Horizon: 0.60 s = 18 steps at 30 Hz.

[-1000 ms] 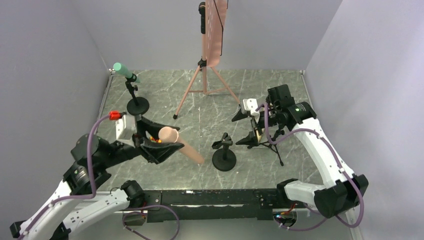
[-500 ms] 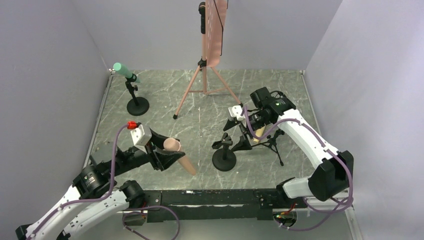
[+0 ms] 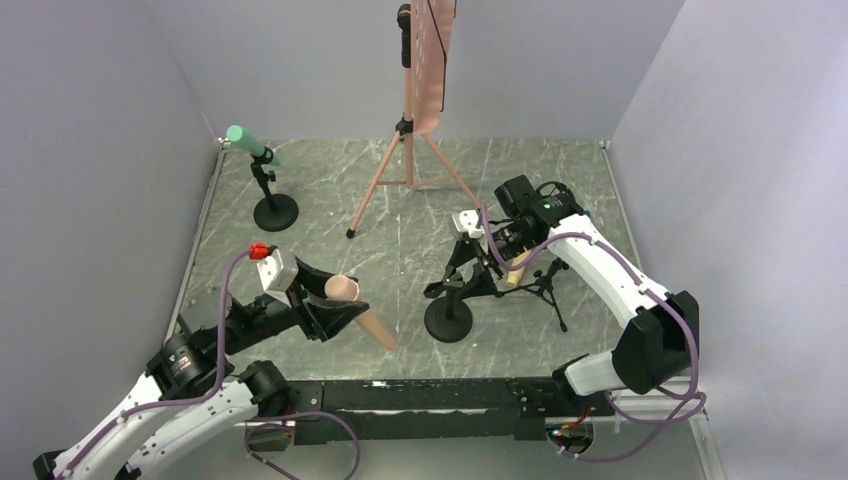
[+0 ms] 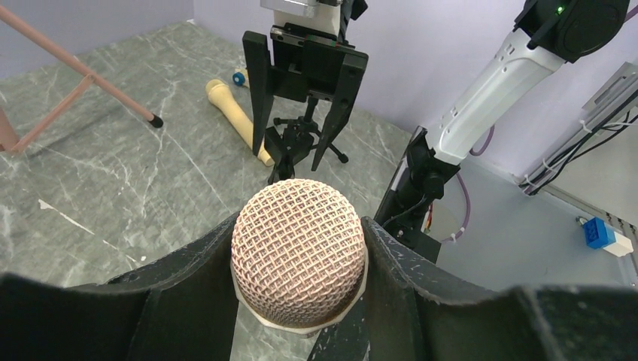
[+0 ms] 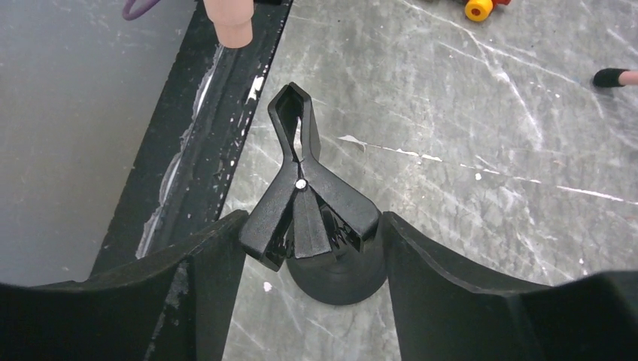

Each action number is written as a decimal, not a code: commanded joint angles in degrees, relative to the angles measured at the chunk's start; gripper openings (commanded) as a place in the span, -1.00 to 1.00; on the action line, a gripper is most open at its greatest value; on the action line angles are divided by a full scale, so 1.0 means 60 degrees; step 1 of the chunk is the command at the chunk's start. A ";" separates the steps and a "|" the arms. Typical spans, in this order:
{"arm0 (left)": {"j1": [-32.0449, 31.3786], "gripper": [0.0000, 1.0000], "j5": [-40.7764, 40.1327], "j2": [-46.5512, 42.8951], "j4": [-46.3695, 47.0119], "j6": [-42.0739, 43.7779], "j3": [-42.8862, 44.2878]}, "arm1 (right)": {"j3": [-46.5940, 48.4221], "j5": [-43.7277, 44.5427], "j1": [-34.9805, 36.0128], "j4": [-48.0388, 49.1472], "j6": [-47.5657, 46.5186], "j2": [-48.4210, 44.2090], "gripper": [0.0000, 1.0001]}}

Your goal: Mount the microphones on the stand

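Jaws of my right gripper (image 5: 310, 218) now flank the stand clip (image 5: 308, 199), narrower than before; whether pinching, I cannot tell. My left gripper (image 4: 299, 226) clenches the pink microphone (image 4: 298, 259) near, left of that clip, ready for seating.

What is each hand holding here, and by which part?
The left hand holds the pink microphone by its mesh-head end. The right hand straddles the stand clip; whether it grips cannot be told.
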 commanded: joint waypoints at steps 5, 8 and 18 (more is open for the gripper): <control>0.0024 -1.00 0.0058 0.0433 0.0807 -0.0079 0.0226 | 0.0110 -0.0479 0.0077 0.0232 0.0209 -0.0326 0.27; 0.0024 -1.00 0.0144 0.0640 0.0957 -0.0064 0.0279 | 0.0145 -0.0480 0.0096 0.0126 0.0095 -0.0298 0.16; 0.0019 -1.00 0.0260 0.1250 0.1571 0.0179 0.0576 | -0.0024 -0.0415 0.0134 0.0141 0.0039 -0.0519 -0.29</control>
